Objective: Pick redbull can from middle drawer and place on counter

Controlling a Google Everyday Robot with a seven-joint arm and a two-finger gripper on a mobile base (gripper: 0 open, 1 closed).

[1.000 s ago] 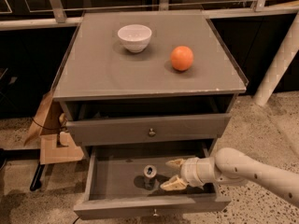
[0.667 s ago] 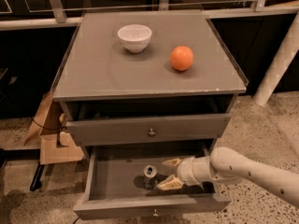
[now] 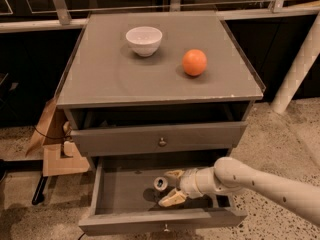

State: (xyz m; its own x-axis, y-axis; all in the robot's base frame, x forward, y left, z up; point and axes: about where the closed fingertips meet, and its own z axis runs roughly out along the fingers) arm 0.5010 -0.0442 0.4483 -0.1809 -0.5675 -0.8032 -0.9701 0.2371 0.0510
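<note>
Inside the pulled-out wide grey wooden middle drawer [image 3: 120, 191], the small slim silver redbull can [image 3: 160, 183] stands upright. The cream two-finger gripper [image 3: 170, 187] waits just to its right, fingers spread wide and empty. The can is probably light, slick and easily tipped, so mid-height on its round wall seems the best hold.

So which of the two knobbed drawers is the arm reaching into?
The lower drawer, pulled far out: the gripper, fingers open, sits inside it by the can. The drawer above is barely out.
</note>
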